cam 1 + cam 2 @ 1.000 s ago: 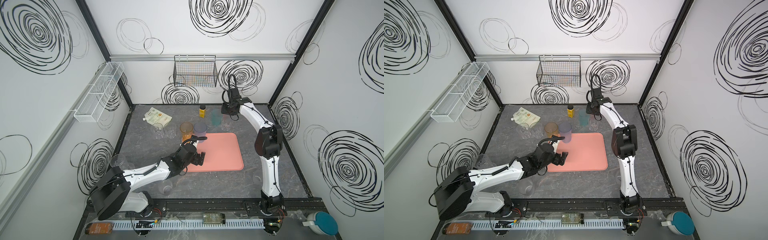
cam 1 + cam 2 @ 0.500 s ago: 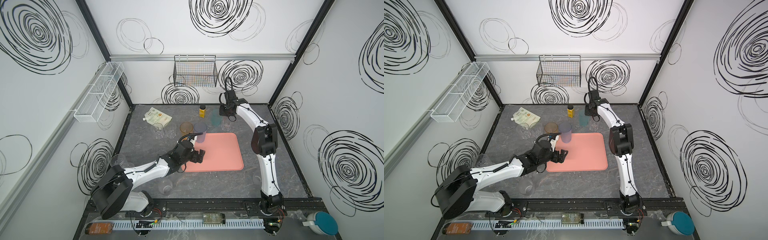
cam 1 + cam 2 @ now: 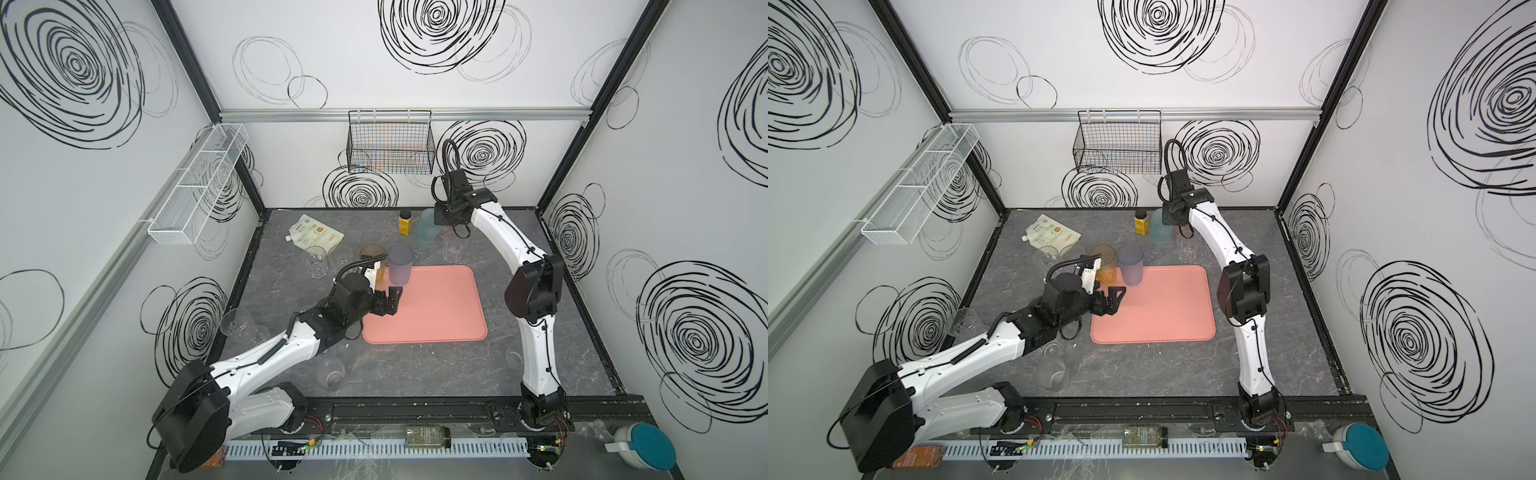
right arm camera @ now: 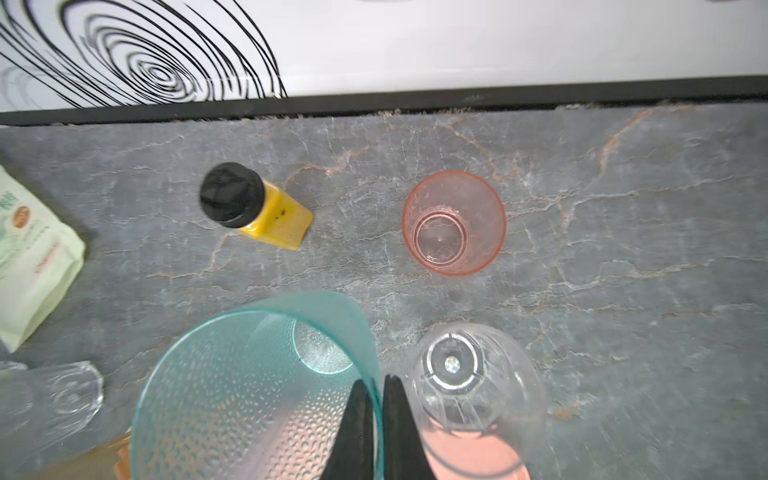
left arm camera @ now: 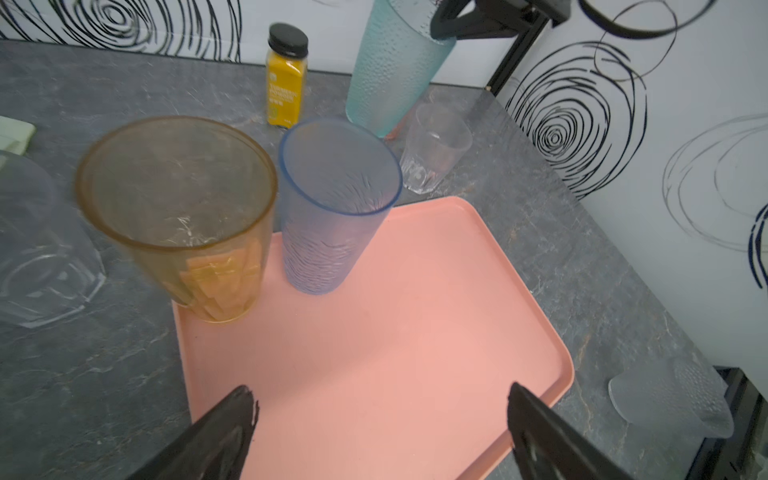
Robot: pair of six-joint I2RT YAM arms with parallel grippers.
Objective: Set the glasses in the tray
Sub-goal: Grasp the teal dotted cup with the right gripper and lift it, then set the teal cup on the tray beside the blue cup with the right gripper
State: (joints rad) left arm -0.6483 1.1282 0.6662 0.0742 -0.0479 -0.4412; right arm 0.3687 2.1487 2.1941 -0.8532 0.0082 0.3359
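The teal glass (image 4: 249, 395) is behind the tray (image 3: 440, 316), its rim pinched by the right gripper (image 4: 374, 399); the left gripper (image 5: 380, 392) hovers empty, jaws wide, over the tray. Pickup seems underway: next, lift it clear and carry it onto bare tray.

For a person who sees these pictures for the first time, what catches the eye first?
The salmon-pink rectangular plastic tray in the middle of the grey table stands out, with a tall translucent blue tumbler upright on its far left corner and a tall translucent orange tumbler beside it. At the back, the right gripper is shut on the rim of a tall teal tumbler; the left gripper hangs open over the tray.
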